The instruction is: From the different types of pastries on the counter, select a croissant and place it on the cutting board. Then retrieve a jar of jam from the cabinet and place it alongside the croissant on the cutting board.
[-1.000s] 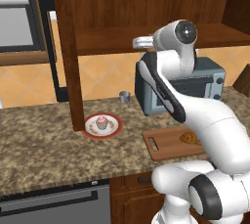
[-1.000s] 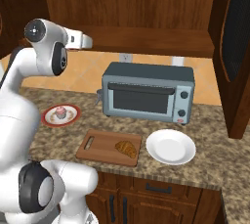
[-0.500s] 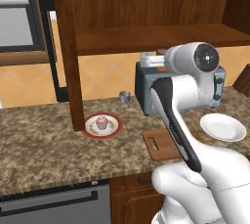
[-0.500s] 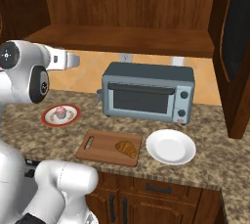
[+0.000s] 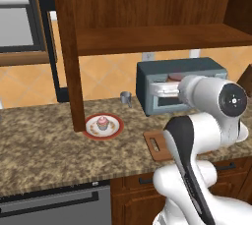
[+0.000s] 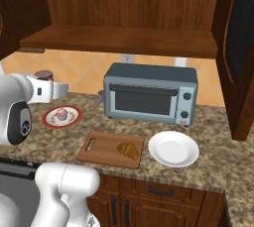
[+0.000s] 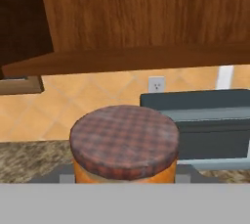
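Note:
My gripper point(image 6: 55, 91) is shut on the jar of jam point(image 7: 123, 142), an orange jar with a brownish chequered lid. It hangs in the air below the cabinet point(image 6: 119, 40) shelf, left of the toaster oven point(image 6: 149, 94). In the left base view the gripper point(image 5: 165, 89) and the jar's lid point(image 5: 174, 77) sit in front of the oven. The croissant point(image 6: 129, 150) lies on the right half of the cutting board point(image 6: 99, 151) on the counter point(image 6: 213, 166). The pink cupcake point(image 6: 61, 113) stands on its red-rimmed plate, left of the board.
A white plate point(image 6: 173, 148) lies right of the board. A small grey cup point(image 5: 126, 97) stands by the oven's left side. The cabinet's thick side panel point(image 5: 69, 57) hangs above the counter. My arm's elbow point(image 5: 221, 101) covers most of the board in the left base view.
The gripper has come down and away from the cabinet shelf with the jar in it, now level with the toaster oven. The arm's elbow has swung lower.

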{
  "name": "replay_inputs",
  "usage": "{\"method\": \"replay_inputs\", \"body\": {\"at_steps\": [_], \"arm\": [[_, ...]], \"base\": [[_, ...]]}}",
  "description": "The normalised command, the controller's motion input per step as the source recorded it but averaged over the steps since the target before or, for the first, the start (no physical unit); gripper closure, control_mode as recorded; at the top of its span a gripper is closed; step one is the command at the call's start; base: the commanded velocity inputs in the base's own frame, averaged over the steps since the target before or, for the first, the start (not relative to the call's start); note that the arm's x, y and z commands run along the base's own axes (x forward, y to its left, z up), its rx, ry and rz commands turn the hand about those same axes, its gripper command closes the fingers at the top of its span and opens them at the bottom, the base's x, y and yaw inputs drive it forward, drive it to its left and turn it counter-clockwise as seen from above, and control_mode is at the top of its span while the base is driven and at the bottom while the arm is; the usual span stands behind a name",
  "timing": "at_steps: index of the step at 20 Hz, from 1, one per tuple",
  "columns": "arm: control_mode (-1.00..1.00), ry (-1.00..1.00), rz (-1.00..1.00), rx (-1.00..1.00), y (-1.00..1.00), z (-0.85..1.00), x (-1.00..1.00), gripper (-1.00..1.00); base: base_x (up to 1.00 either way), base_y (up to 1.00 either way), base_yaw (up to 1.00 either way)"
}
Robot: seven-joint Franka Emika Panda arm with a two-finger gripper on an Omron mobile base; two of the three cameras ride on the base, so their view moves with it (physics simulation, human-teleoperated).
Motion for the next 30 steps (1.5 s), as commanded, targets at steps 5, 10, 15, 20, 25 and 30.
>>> {"method": "replay_inputs", "body": {"at_steps": [5,10,15,20,25,30], "arm": [[-1.0,0.0,0.0,0.08,-0.04,-0.58,-0.37,1.0],[-1.0,0.0,0.03,0.11,-0.34,-0.6,-0.04,1.0],[-1.0,0.0,0.05,0.13,-0.43,-0.67,0.0,1.0],[-1.0,0.0,0.07,0.09,-0.35,-0.7,0.0,1.0],[-1.0,0.0,0.09,0.04,-0.29,-0.75,0.0,1.0],[-1.0,0.0,0.1,0.0,-0.19,-0.81,0.04,1.0]], "base": [[0.0,0.0,0.0],[0.0,0.0,0.0],[0.0,0.0,0.0],[0.0,0.0,0.0],[0.0,0.0,0.0],[0.0,0.0,0.0]]}}
